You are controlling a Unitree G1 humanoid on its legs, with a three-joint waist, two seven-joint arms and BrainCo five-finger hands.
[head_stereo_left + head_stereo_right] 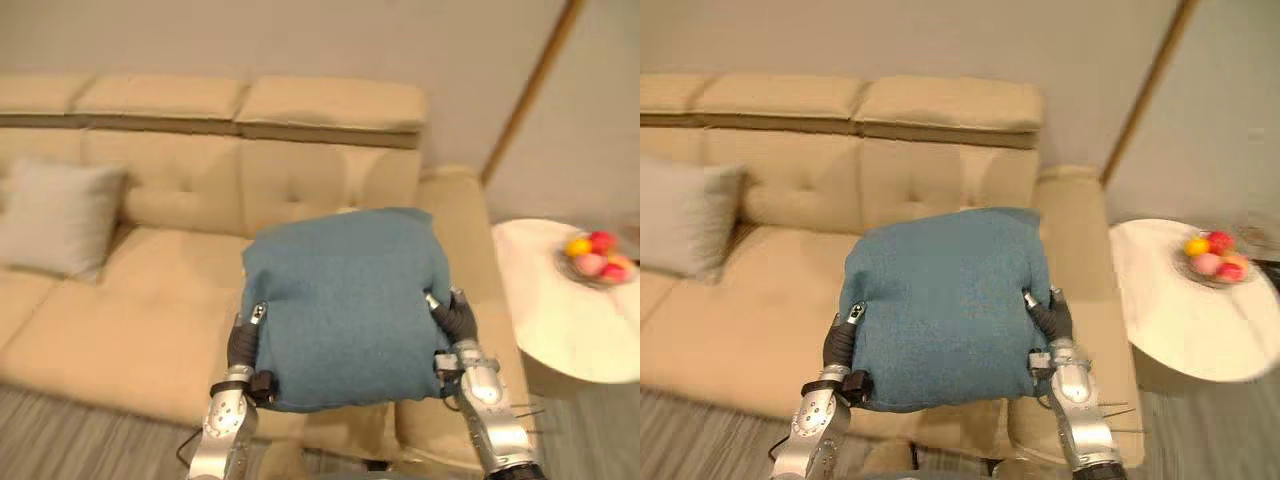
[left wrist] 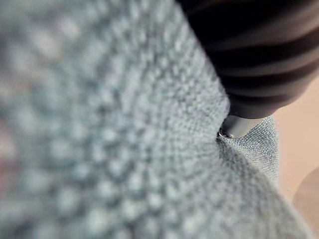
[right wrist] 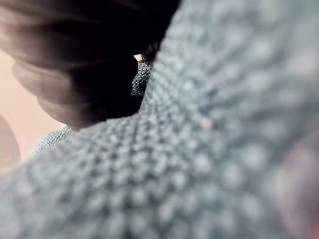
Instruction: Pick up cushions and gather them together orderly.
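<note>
Grey cushion [image 1: 55, 215]: leans against the backrest at the left end of the sofa. The right eye view cuts off its left part at the picture edge.
Sofa [image 1: 150, 320]: beige, with a tufted back. Its left end runs out of view, and part of its right seat and backrest is hidden behind the blue cushion.
Floor [image 1: 60, 430]: grey striped boards in front of the sofa, lower left.
Left hand [image 1: 243, 340]: its dark ribbed cover is pressed to the left edge of the blue cushion, low down. The rest of the hand is sunk into the fabric, which it grips. Its wrist view gives blurred knit right up against the cover.
Blue cushion [image 1: 345, 300]: teal knit, squarish, carried between the two hands in front of the sofa's right seat, well apart from the grey cushion. Whether its lower edge touches the seat cannot be made out.
Right hand [image 1: 458, 318]: its dark cover sits against the cushion's right edge. It likewise grips the cloth.
Counter [image 1: 560, 320]: round and white, just beside the sofa's right arm, cut off at the right edge.
Fruit bowl [image 1: 597, 258]: stands on the counter's far right. It holds yellow, red and pink pieces too blurred to name.
</note>
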